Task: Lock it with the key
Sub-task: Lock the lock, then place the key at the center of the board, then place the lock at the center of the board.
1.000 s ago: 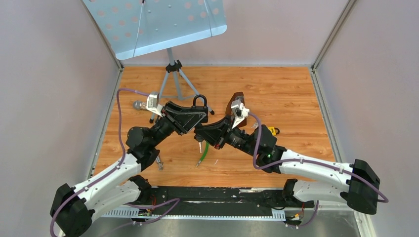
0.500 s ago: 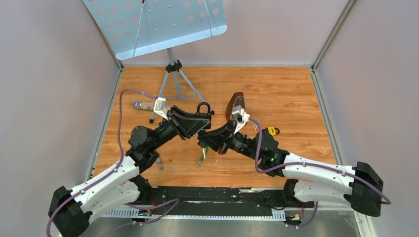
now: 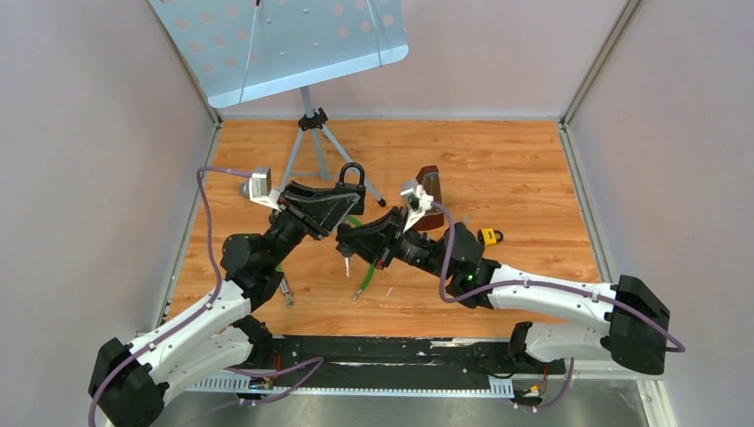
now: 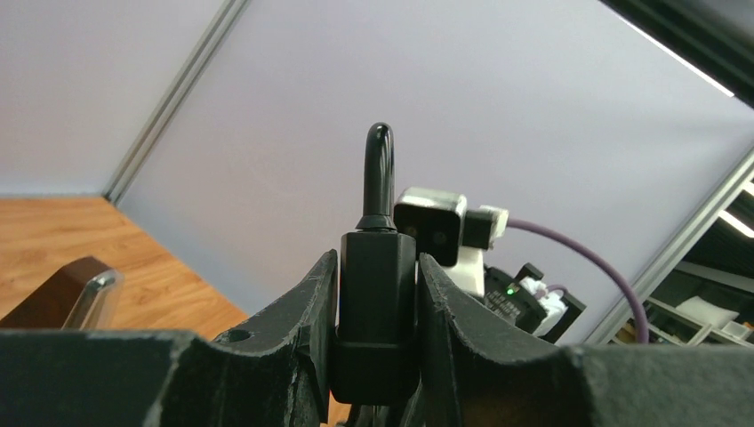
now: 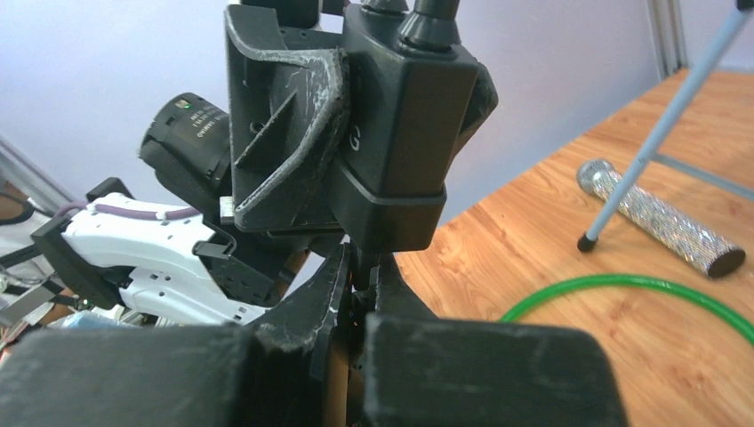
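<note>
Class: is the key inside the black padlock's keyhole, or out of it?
Seemingly in: the key, pinched in the right gripper, meets the underside of the padlock with no visible gap. How deep it sits cannot be told.

Mid-table: padlock [image 4: 378, 298] is wedged between the left gripper [image 3: 351, 203] fingers, shackle pointing to the back. Right gripper [image 3: 345, 238] is just right of it and in front, with the key [image 5: 359, 267] pinched right under the padlock's base. Tripod [image 3: 311, 142] stands behind-left, with the mic [image 5: 662, 218] by its foot. Cable [image 3: 366, 280] lies on the table beneath both grippers. Second padlock [image 3: 487, 236] lies far right.
</note>
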`<state>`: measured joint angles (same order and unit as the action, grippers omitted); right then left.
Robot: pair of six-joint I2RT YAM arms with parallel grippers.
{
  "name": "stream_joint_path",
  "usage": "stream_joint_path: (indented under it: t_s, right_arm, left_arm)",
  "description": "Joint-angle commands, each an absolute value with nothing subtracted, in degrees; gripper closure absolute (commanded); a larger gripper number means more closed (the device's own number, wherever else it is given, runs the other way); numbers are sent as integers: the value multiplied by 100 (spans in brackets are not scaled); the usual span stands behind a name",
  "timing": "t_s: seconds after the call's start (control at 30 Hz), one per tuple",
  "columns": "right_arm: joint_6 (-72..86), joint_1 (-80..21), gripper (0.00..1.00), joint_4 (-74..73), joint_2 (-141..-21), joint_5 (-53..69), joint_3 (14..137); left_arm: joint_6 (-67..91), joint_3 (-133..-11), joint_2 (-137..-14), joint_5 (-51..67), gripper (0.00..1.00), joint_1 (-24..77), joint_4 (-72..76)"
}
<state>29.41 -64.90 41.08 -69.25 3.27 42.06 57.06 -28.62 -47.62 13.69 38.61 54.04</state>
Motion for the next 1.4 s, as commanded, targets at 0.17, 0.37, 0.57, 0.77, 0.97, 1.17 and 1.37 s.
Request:
stream_joint_path:
  t_s: [0.17, 0.37, 0.57, 0.77, 0.97, 1.17, 1.37]
  right_arm:
    - [2493, -6750, 100, 2548, -6662, 1111, 3645]
    - [2754, -6745, 100, 2215, -6368, 302, 3414]
    - [3895, -6399, 100, 829, -6068, -1427, 3210]
    - [5338, -5438, 100, 168, -5593, -1453, 2354]
    - [6165, -4790, 100, -340, -5196, -1386, 1779]
    - [6133, -4343, 100, -381, -5388, -891, 1732]
    - [5951, -4061, 100, -378, -6041, -634, 2036]
  left_arm:
    - [5711, -3287, -4262, 876, 100, 3938, 5956]
    - [5485, -3416, -4170, 961, 100, 3938, 5390]
    - [4964, -3424, -4036, 1246, 100, 3939, 3526]
    - [4978, -2981, -4304, 1022, 100, 4056, 2469]
    - [5371, -2564, -5714, 412, 100, 4666, 2985]
    - [5410, -3031, -7223, 236, 100, 5108, 3410]
    - [5660, -3534, -8703, 296, 100, 5349, 4108]
